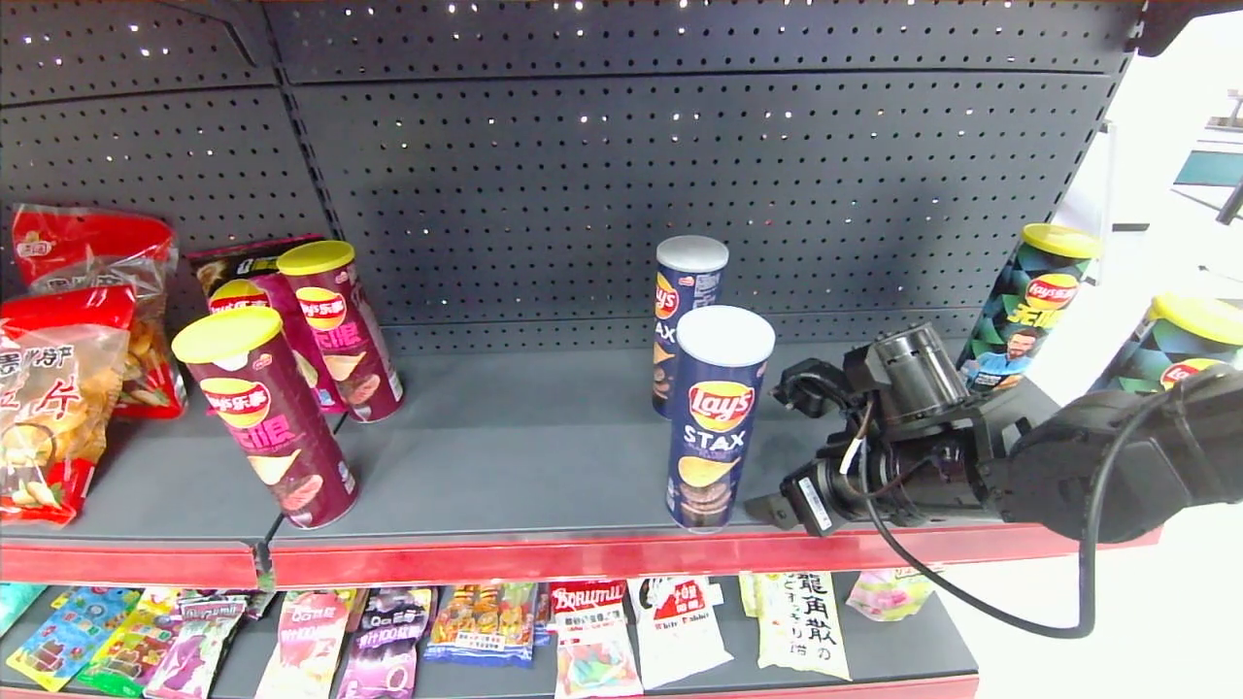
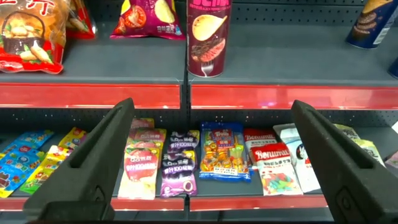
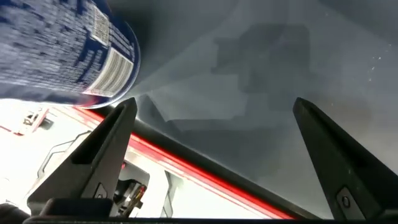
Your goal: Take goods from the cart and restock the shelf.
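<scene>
Two blue chip cans stand on the grey upper shelf (image 1: 544, 456), the front can (image 1: 717, 417) near the red edge and the rear can (image 1: 685, 311) behind it. My right gripper (image 1: 782, 442) lies low over the shelf just right of the front can, open and holding nothing. In the right wrist view the front can (image 3: 68, 50) lies outside the spread fingers (image 3: 93, 162) of that gripper (image 3: 214, 106). My left gripper (image 2: 212, 106) is open and empty in front of the lower shelf, facing rows of snack packets (image 2: 224, 152).
Two maroon cans (image 1: 267, 417), a maroon chip bag and red snack bags (image 1: 58, 388) fill the upper shelf's left part. Two green cans with yellow lids (image 1: 1039, 301) stand at the right end. Bare shelf lies between the maroon and blue cans. A perforated back panel (image 1: 621, 175) closes the rear.
</scene>
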You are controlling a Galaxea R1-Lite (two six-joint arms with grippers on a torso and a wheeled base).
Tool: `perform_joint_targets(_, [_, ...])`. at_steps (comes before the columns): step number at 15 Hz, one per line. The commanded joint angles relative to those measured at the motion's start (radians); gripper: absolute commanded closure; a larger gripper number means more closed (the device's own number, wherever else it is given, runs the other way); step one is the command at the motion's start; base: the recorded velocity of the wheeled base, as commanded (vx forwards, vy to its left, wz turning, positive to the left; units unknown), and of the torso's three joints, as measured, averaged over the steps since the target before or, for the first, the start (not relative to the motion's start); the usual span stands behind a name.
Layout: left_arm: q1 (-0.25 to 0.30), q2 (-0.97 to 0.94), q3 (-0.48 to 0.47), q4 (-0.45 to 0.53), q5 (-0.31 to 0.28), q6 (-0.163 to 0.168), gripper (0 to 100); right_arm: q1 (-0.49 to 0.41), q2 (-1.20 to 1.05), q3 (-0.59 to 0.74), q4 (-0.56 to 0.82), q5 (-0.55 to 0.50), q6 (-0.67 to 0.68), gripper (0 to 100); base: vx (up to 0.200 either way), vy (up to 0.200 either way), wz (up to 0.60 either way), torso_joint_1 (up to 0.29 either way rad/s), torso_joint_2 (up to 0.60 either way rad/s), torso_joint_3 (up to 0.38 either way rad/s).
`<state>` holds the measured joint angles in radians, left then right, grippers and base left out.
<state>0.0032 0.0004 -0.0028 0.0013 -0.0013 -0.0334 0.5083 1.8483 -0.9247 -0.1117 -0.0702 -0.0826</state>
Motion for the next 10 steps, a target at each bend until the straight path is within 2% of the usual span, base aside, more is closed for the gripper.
perform_joint_targets(1, [0.000,0.000,0.000,0.000,0.000,0.000,0,0.003,0.008,-0.005,0.000,0.000,-0.002,0,0.000,0.000,0.00,0.000,0.00,0.000])
perform_joint_targets(10, [0.000,0.000,0.000,0.000,0.001,0.000,0,0.012,0.034,-0.028,0.001,-0.006,0.000,0,0.000,0.000,0.00,0.000,0.00,0.000])
